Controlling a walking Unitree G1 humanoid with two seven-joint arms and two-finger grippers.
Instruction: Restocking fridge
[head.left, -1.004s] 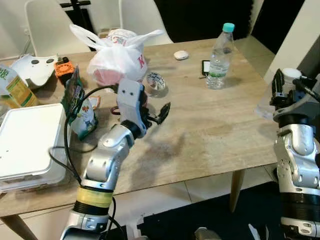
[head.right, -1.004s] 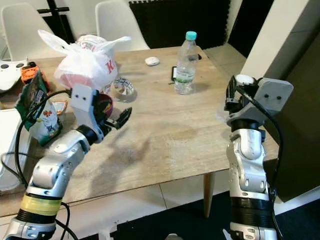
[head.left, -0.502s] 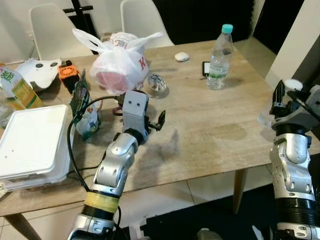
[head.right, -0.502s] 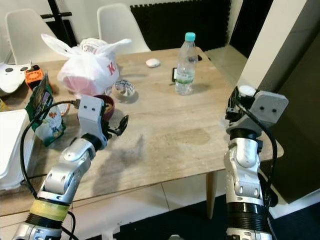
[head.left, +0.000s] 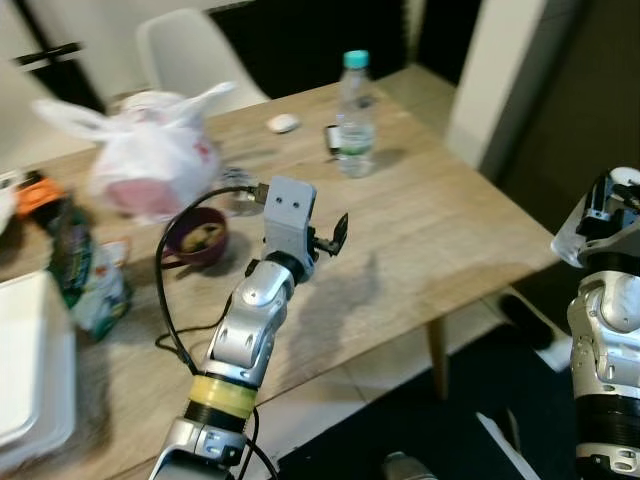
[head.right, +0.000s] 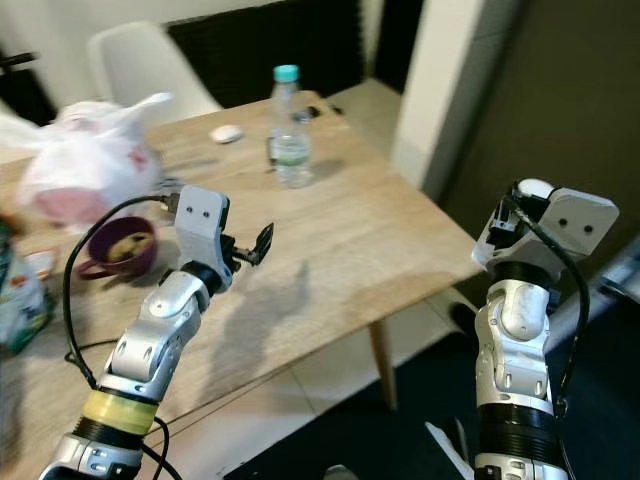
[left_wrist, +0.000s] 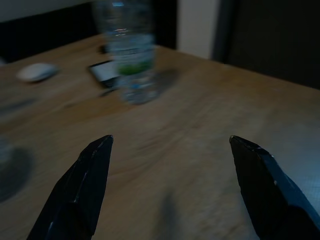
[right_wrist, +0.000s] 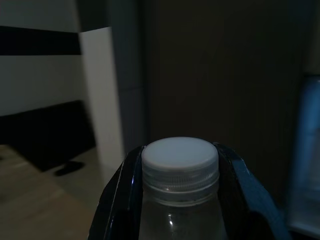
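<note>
Nearby, bowl (head.left: 196, 237) beside bag (head.left: 150, 165) on table (head.left: 430, 240).

Wooden table (head.left: 430, 230) carries bottle (head.left: 354, 116), bag (head.left: 150, 160), bowl (head.left: 197, 236)

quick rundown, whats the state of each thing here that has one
left gripper: open, empty, held over the table
right gripper: shut on the white-capped bottle
white-capped bottle: capped, upright, held off the table's right end
water bottle: upright on the table, teal cap on
plastic bag: tied at the top, full
purple bowl: upright, something in it
table: wooden top
</note>
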